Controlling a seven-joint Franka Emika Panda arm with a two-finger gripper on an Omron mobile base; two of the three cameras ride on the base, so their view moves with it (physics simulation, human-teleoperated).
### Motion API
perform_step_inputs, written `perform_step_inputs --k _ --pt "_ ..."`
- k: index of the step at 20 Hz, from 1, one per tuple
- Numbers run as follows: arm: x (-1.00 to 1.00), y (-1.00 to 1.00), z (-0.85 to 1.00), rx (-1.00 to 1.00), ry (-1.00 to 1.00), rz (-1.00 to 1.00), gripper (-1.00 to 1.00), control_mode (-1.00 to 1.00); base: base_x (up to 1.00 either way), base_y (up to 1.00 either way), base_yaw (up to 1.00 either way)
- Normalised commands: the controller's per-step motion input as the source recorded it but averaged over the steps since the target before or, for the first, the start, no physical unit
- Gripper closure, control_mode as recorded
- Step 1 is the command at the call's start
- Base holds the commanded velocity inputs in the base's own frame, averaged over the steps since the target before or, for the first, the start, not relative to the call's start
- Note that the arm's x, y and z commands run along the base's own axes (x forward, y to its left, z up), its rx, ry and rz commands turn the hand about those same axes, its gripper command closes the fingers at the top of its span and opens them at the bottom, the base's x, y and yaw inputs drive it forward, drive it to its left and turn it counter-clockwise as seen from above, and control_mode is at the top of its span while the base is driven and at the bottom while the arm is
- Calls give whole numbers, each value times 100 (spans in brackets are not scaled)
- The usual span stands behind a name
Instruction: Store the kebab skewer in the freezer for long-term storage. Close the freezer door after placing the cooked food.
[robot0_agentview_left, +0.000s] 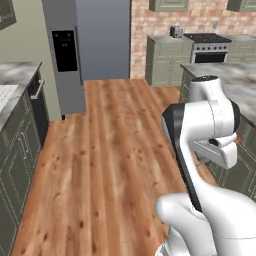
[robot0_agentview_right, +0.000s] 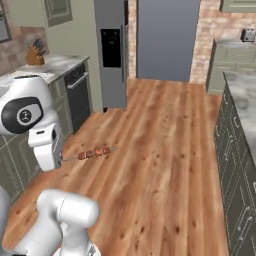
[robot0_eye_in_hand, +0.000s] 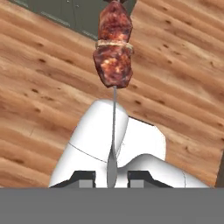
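Note:
My gripper (robot0_eye_in_hand: 112, 178) is shut on the thin stick of the kebab skewer (robot0_eye_in_hand: 113, 48), whose browned meat chunks stick out ahead of the fingertips. In the right base view the kebab skewer (robot0_agentview_right: 95, 152) hangs level over the wooden floor, held out from the hand at the left. The freezer door (robot0_agentview_left: 65, 57), tall and grey with a black dispenser panel and a dark vertical handle, stands far ahead at the left. It also shows across the room as the freezer door (robot0_agentview_right: 111, 50). The freezer's inside is hidden from here.
A counter with a dark dishwasher (robot0_agentview_right: 77, 95) and a knife block (robot0_agentview_right: 35, 55) runs along the left. Another marble-topped counter (robot0_agentview_right: 243, 95) lines the right. A stove (robot0_agentview_left: 207, 47) and toaster (robot0_agentview_left: 176, 31) stand at the back. Wooden floor (robot0_agentview_left: 110, 150) lies open between.

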Motion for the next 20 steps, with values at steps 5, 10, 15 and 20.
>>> perform_step_inputs --k 5,10,15,20 --pt "0 0 0 0 0 0 100 100 90 5 -6" --pt "0 0 0 0 0 0 100 100 100 0 -2" --pt "0 0 0 0 0 0 100 100 100 1 -5" --pt "0 0 0 0 0 0 100 100 100 0 -12"
